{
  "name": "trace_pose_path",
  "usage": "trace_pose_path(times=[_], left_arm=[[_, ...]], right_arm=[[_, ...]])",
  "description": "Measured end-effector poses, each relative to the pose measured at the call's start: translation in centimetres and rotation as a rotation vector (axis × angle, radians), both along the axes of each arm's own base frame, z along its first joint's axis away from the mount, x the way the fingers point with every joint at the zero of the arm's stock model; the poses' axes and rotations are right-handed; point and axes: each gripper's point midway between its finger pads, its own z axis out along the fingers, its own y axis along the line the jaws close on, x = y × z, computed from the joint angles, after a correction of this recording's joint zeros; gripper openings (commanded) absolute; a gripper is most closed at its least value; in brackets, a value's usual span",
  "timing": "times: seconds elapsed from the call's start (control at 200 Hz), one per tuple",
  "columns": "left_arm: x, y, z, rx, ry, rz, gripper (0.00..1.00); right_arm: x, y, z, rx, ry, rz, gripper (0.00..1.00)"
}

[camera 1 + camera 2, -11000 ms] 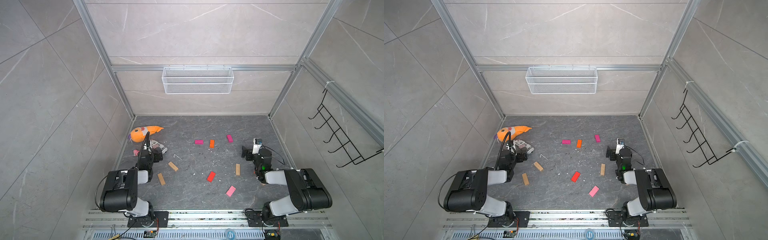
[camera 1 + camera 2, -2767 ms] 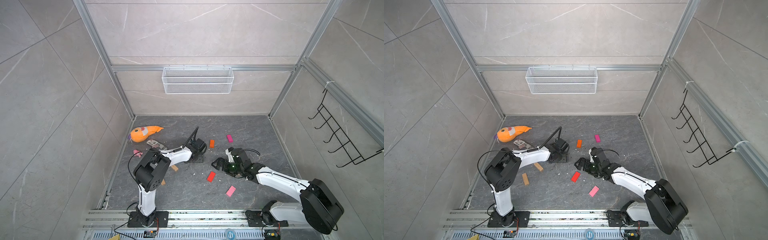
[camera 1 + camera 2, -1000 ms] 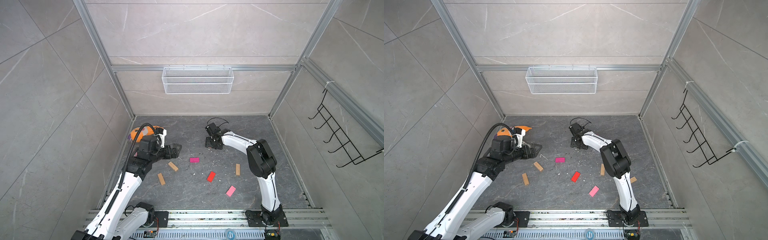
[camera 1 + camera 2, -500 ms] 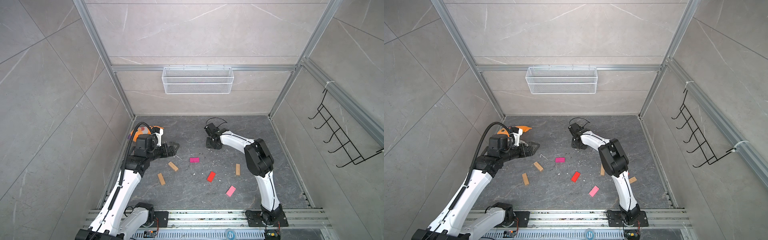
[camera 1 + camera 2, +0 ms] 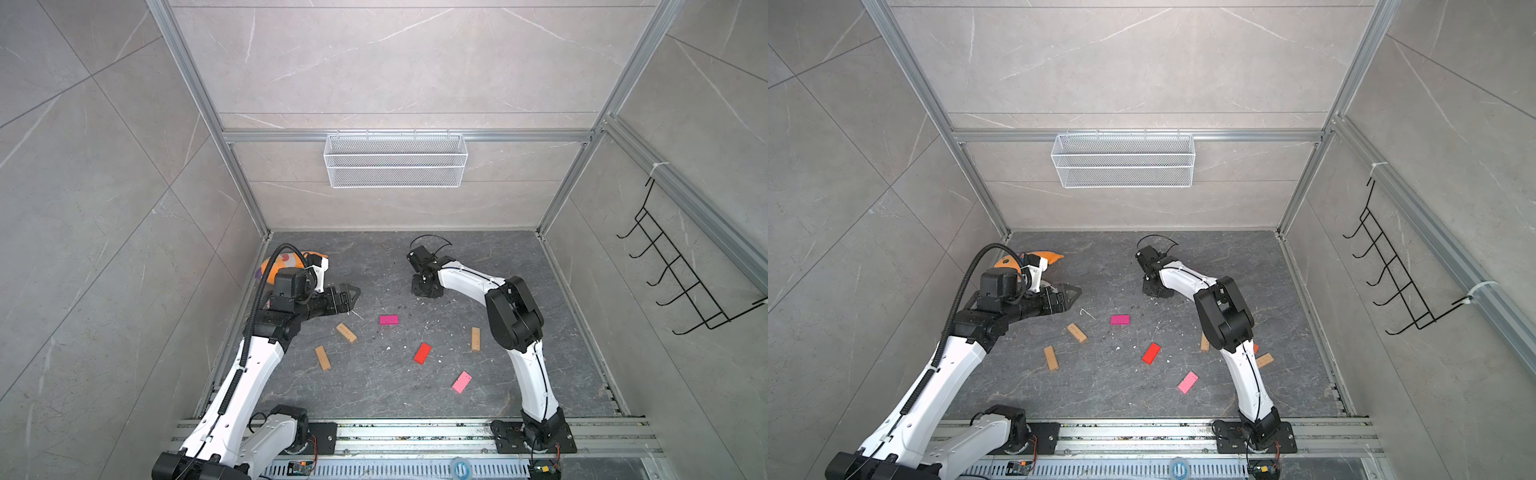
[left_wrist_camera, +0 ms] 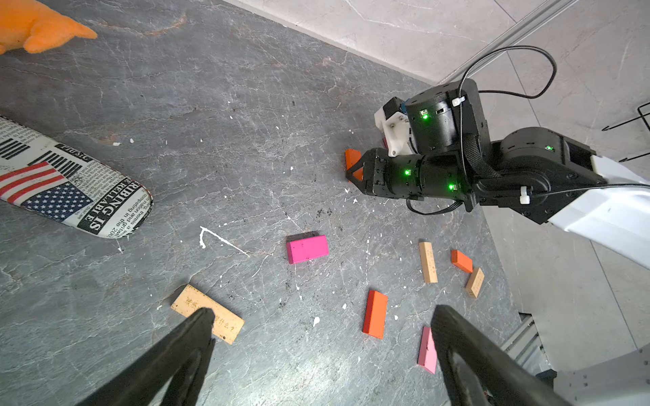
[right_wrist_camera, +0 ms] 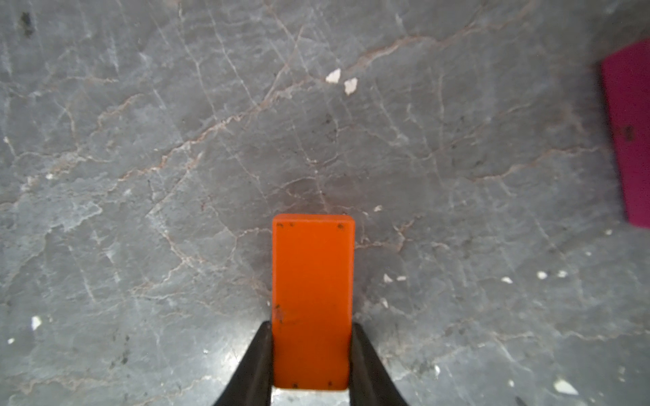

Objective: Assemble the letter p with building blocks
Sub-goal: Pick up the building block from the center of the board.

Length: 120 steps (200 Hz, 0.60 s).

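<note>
My right gripper (image 7: pixel 311 330) is shut on an orange block (image 7: pixel 312 274) low over the dark floor at the back middle, seen in a top view (image 5: pixel 424 289). A magenta block (image 7: pixel 629 140) lies beside it. My left gripper (image 6: pixel 322 316) hangs open and empty above the floor's left side (image 5: pixel 353 293). Scattered loose on the floor are a magenta block (image 5: pixel 388 319), tan blocks (image 5: pixel 346 332) (image 5: pixel 323 358) (image 5: pixel 475 339), a red block (image 5: pixel 422 353) and a light pink block (image 5: pixel 461 382). Another orange block (image 6: pixel 461 261) and tan block (image 6: pixel 475 282) lie by the right arm. No letter p is in view.
An orange plush toy (image 5: pixel 286 262) lies at the back left behind my left arm. Next to it is a newspaper-printed object (image 6: pixel 70 189). A white wire basket (image 5: pixel 395 160) hangs on the back wall and a black hook rack (image 5: pixel 681 282) on the right wall.
The right gripper's jaws have closed onto the orange block at the back middle. The left arm has risen and moved aside and stays open.
</note>
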Motion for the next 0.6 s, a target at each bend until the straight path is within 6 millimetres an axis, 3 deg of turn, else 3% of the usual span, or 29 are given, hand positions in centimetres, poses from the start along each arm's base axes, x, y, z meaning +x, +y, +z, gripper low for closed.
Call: trace_pose_path(times=[0.2, 0.46, 0.599], left_arm=[[0.1, 0.1, 0.0, -0.001, 0.001, 0.004, 0.99], [0.1, 0.1, -0.1, -0.004, 0.006, 0.006, 0.99], [0.2, 0.1, -0.3, -0.004, 0.016, 0.006, 0.99]], right_arm=[[-1.7, -0.6, 0.4, -0.016, 0.009, 0.011, 0.24], [-8.1, 0.9, 4.1, 0.000, -0.020, 0.120, 0.24], [-11.3, 1.8, 4.3, 0.008, -0.012, 0.164, 0.24]])
